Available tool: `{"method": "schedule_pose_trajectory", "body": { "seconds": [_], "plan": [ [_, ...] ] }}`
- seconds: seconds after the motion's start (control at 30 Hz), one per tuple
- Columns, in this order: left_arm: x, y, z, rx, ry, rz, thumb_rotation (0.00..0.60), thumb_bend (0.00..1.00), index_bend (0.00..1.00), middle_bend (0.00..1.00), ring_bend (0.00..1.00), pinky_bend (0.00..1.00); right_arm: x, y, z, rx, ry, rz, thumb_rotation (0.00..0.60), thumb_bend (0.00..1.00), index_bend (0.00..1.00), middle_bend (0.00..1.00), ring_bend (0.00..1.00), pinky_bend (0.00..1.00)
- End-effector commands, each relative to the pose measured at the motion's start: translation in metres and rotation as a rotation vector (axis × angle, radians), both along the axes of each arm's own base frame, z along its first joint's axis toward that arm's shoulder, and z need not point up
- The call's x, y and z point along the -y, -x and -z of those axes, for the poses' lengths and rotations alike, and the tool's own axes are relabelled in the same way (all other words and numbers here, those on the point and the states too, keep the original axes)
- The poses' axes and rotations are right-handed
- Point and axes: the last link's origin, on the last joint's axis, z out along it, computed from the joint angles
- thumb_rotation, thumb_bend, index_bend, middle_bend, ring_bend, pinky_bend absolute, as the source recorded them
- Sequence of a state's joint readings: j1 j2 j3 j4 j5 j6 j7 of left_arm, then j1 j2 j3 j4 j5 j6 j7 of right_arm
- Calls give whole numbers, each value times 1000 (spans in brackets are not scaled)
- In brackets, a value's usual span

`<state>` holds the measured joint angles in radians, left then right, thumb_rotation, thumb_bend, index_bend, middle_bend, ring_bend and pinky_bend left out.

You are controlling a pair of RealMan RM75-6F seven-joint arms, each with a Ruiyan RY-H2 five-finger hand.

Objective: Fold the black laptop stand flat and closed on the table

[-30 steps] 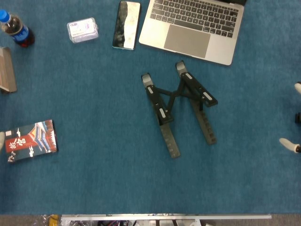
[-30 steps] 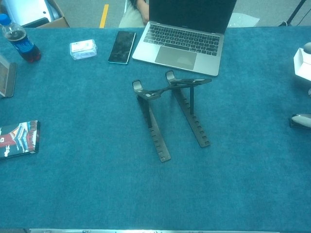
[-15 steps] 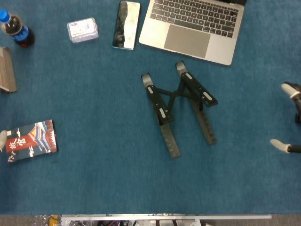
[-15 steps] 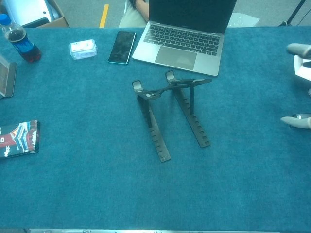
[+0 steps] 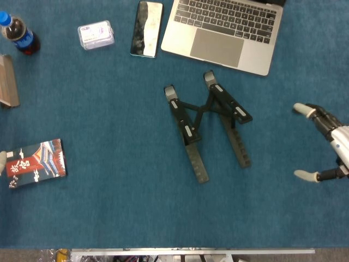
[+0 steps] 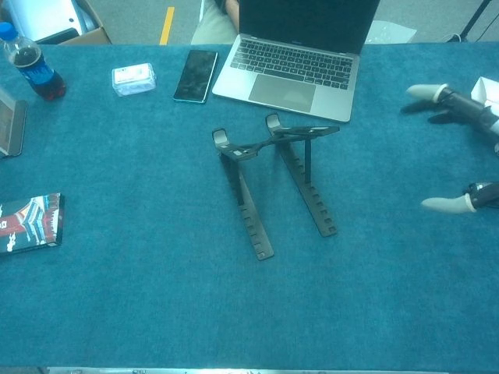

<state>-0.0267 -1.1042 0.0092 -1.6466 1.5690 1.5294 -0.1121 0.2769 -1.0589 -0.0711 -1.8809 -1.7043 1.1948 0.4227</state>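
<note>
Table (image 5: 109,207): covered in blue felt-like cloth, filling both views; a metal edge strip runs along the near side.

Laptop (image 5: 223,33): silver, lid raised, at the far side of the table right of centre, its near corner just beyond the stand.

Laptop stand (image 5: 207,128): black, near the middle of the table, not folded. Two notched base rails lie on the cloth and splay toward the near edge; the upper arms are propped up on struts, with a crossed link between them. Nothing touches it.

Right hand (image 5: 327,142): at the right edge of the table, well apart from the stand, only partly in frame. Fingers are spread wide, one pale fingertip (image 6: 421,92) reaching toward the far side and another toward the near side, with nothing between them; it is released and holds nothing.

Booklet (image 5: 37,162): red and dark cover, flat at the left edge, near side.

Phone (image 5: 146,21): dark, flat, just left of the laptop.

Soda bottle (image 5: 17,34): blue cap, dark drink, far left corner.

Small clear box (image 5: 96,34): between the bottle and the phone.

Brown object (image 5: 7,81): at the left edge, cut by the frame; kind cannot be told.

Left hand (image 5: 2,160): only a pale sliver at the left edge beside the booklet; its state cannot be told.

Room: a grey floor with a yellow line, seen beyond the table in the chest view.
</note>
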Motion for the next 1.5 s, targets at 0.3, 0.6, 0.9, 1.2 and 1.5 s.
{"method": "schedule_pose_trajectory", "body": {
  "seconds": [0.3, 0.6, 0.9, 1.2, 1.5],
  "plan": [
    [-2, -2, 2, -3, 4, 2, 600, 350, 17, 38, 0, 0, 2, -10, 15, 1, -220, -38, 600, 0, 85, 250, 109, 224],
    [-1, -1, 1, -7, 3, -3, 600, 351, 16, 38, 0, 0, 12, -20, 39, -21, -330, -70, 600, 0, 102, 250, 109, 224],
    [-2, 3, -1, -4, 9, -7, 600, 350, 17, 38, 0, 0, 39, -29, 69, -33, -381, -72, 600, 0, 103, 250, 108, 224],
    [-3, 6, -4, -11, 17, -1, 600, 351, 16, 38, 0, 0, 68, -50, 88, -38, -369, -107, 600, 0, 105, 236, 109, 224],
    [-5, 2, -6, -48, 50, 38, 600, 350, 17, 39, 0, 0, 90, -75, 93, -52, -328, -162, 600, 0, 108, 234, 109, 224]
  ]
}}
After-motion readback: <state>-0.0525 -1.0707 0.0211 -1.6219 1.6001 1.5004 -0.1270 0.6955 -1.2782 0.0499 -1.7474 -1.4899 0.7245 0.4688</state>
